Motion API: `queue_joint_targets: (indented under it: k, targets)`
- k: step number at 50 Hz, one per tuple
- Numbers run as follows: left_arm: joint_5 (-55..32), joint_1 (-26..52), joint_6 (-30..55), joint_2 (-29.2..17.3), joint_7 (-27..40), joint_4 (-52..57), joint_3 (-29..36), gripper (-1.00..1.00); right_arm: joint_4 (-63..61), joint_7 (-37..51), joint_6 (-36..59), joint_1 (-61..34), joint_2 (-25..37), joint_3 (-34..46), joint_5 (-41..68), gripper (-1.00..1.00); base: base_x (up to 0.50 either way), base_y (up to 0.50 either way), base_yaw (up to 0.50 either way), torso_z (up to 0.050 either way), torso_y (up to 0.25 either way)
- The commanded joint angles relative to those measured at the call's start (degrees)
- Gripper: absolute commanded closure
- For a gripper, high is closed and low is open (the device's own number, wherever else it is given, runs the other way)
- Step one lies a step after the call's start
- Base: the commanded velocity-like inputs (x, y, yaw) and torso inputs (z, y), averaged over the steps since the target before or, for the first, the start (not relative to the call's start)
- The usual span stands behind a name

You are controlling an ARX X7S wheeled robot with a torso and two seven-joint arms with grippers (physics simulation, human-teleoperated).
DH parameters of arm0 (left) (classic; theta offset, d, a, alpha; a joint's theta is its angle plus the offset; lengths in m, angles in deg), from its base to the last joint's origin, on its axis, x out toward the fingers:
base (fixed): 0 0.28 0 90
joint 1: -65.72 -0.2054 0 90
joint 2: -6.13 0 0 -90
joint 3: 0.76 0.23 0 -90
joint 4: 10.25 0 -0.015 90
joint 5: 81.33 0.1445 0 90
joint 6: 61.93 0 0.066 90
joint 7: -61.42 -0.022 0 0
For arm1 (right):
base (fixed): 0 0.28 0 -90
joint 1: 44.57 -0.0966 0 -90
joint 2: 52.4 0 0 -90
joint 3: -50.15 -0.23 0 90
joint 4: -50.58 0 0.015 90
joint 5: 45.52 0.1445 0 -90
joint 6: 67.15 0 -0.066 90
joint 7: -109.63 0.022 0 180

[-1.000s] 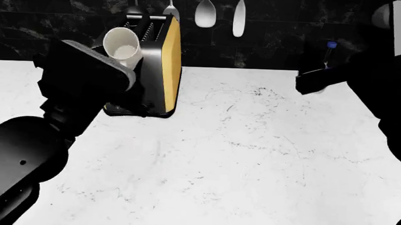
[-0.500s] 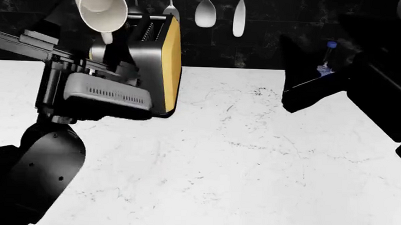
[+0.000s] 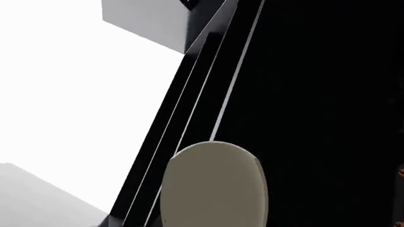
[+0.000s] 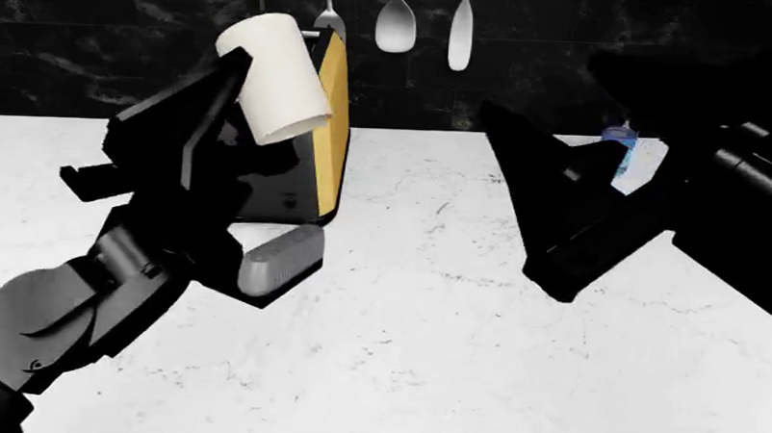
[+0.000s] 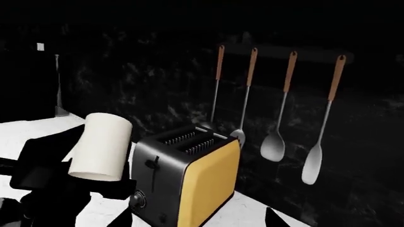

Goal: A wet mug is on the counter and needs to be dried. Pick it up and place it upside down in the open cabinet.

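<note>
Two arms are showing in the head view. The left gripper [image 4: 255, 96] is gripping the mug [image 4: 278, 78], holding it up off the counter [image 4: 421, 324] w/ the mug's rim tilted downward. The mug is sitting at the gripper's tip, just in front of the toaster [image 4: 315, 127] from the head view, and partly covering it. In the right wrist view the mug [image 5: 100, 145] is pointing open end down, w/ the toaster [image 5: 189, 177] just beside it and behind the black gripper body. In the left wrist view only the mug's pale rounded side [image 3: 213, 187] is visible, against a dark panel; fingers not visible there.

Behind the toaster, four utensils [image 5: 275, 146] are hanging on the dark wall. A blue-labelled bottle [image 4: 620, 148] is standing farther right, partly hidden by the right arm.

The right gripper [image 4: 541, 203] is hanging above the counter, well apart from the mug, nothing visible in it; can't tell whether it's spread or closed, since it's reading as one dark shape.
</note>
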Motion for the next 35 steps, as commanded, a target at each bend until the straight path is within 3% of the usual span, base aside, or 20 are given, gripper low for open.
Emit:
queue_joint_targets:
  k: [1,21,35]
  targets:
    - [11.10,2.99,0.07,1.27,8.38,-5.29,1.98,1.00,-2.90,1.13,-3.21,1.78,-0.63,3.44,7.84,-1.00,0.00,0.00,0.00,0.000,0.000]
    - [19.05,1.31,6.29,1.30,14.83,-0.58,1.54,1.00,-7.36,5.32,-9.26,4.54,-3.88,9.29,11.22,-1.00,0.00,0.00,0.00,0.000,0.000]
    - [20.05,0.65,6.92,1.60,14.99,1.26,1.87,1.00,-7.58,4.70,-9.58,4.68,-6.21,10.51,9.36,-1.00,0.00,0.00,0.00,0.000,0.000]
